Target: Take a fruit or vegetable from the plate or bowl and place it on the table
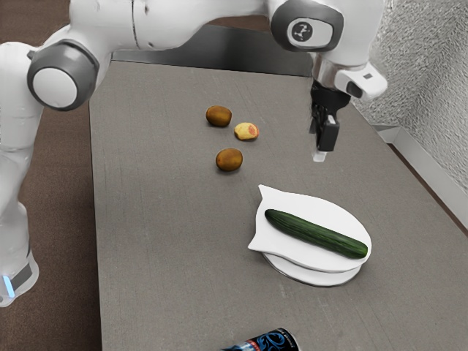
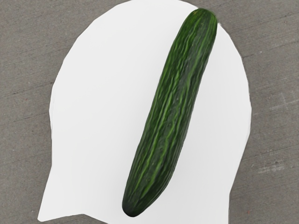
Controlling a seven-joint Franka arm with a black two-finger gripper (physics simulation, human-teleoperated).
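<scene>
My gripper [image 1: 323, 142] hangs above the table, past the plate's far edge in the exterior view and apart from the cucumber. A long dark green cucumber [image 1: 316, 234] lies across a white fish-shaped plate [image 1: 281, 201], its thicker end near the plate's rounded edge. From the wrist view, the cucumber [image 2: 168, 112] appears at a slant over the white plate [image 2: 103, 102], with nothing covering it.
Two brown kiwis [image 1: 219, 115] [image 1: 229, 159] and a yellow-red fruit piece [image 1: 246, 131] lie on the grey table [image 1: 161, 219]. Another white dish [image 1: 314, 278] sits beneath the fish-shaped plate. A dark can [image 1: 274, 341] lies at the exterior view's lower edge.
</scene>
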